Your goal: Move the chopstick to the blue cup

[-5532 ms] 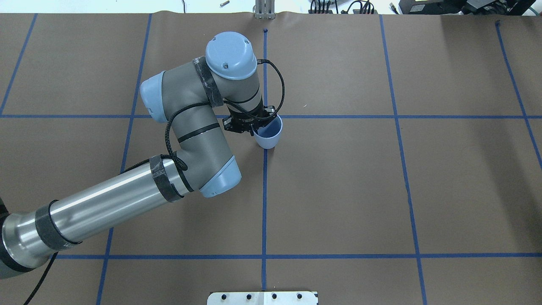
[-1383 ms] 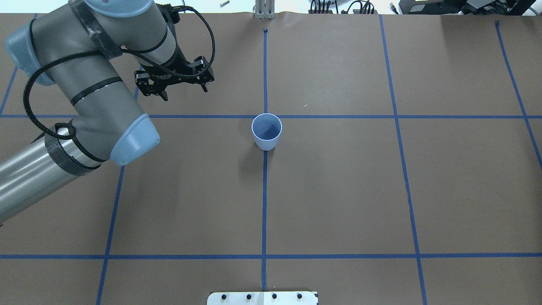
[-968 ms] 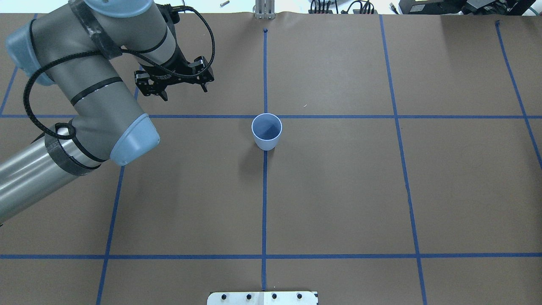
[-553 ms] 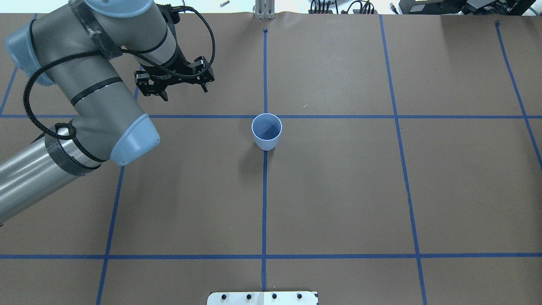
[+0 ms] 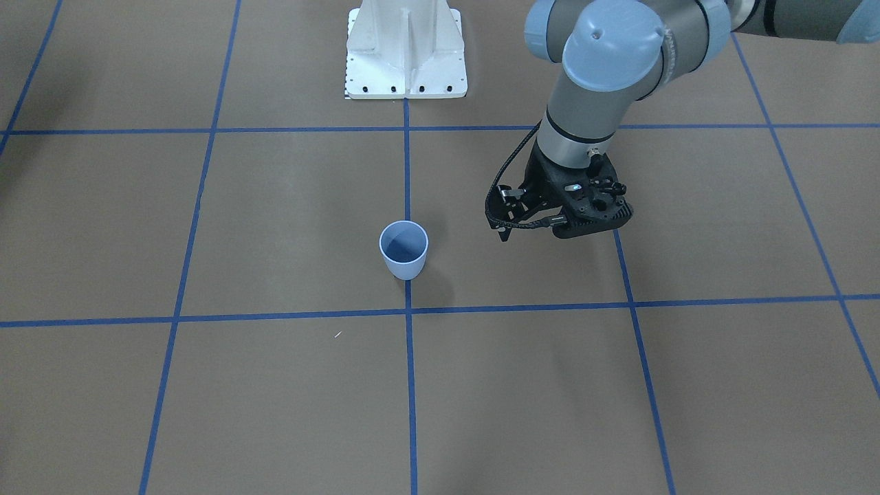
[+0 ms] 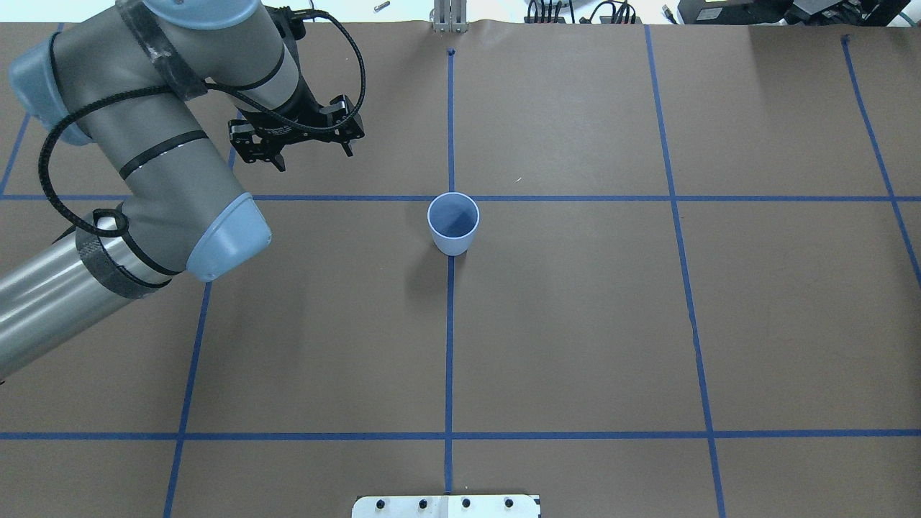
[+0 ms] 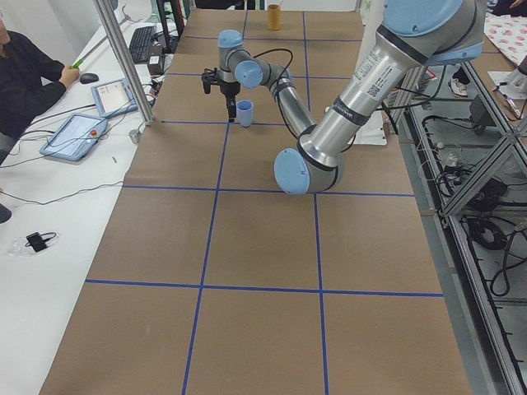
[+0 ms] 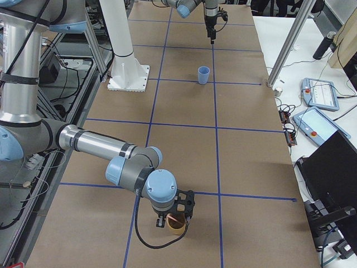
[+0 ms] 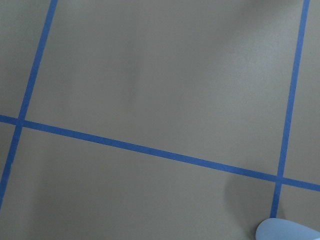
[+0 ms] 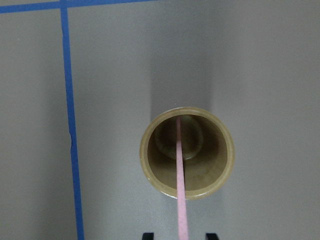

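The blue cup [image 6: 453,223] stands upright and empty at the table's middle; it also shows in the front view [image 5: 403,249] and at the left wrist view's bottom edge [image 9: 287,231]. My left gripper [image 6: 313,157] hangs open and empty above the table, well to the cup's left and farther back. One pink chopstick [image 10: 180,190] leans inside a tan cup [image 10: 145,150] near the table's right end. My right gripper [image 10: 179,236] is open just above it, with the stick passing between its fingertips [image 10: 146,235] without touching them. It also shows in the right view [image 8: 173,220].
The white robot base plate [image 5: 405,48] sits at the robot's edge of the table. Blue tape lines grid the brown table cover [image 6: 575,324]. Tablets [image 8: 321,120] and a metal post [image 8: 290,44] stand on the operators' side.
The left gripper was at the blue cup's rim 5.5 s ago and has since moved up and away to the left. Nothing has moved in the last 1.4 s.
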`<act>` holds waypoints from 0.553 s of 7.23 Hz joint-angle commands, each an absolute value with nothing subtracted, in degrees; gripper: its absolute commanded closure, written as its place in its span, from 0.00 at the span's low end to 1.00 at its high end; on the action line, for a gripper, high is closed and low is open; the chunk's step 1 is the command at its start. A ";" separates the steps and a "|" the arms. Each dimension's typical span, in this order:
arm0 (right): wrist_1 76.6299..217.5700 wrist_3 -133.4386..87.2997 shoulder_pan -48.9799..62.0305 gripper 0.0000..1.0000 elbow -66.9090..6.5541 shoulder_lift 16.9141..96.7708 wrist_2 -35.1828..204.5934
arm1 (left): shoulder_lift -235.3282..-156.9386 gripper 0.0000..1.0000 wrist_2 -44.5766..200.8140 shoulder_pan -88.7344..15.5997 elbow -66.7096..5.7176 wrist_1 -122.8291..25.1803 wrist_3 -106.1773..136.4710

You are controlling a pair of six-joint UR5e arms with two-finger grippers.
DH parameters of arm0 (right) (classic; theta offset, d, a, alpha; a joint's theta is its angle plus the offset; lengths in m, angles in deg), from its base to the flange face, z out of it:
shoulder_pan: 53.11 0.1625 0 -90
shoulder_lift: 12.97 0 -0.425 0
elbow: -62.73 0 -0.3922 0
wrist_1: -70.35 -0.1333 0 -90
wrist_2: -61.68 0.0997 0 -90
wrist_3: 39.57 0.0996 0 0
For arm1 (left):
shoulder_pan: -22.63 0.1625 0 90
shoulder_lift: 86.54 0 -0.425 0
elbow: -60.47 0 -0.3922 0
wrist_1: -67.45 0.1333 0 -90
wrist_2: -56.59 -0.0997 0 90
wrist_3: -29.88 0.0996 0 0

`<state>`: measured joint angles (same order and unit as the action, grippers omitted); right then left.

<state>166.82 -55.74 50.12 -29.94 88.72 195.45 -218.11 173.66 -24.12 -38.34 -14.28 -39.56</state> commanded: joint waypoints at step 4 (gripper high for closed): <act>167.65 -55.83 49.73 0.54 -29.82 88.81 195.54 | -218.02 0.01 173.66 -24.13 -38.40 -14.28 -39.56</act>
<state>167.56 -55.82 49.80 -29.85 88.75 195.54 -218.04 173.66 -24.13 -38.40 -14.28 -39.56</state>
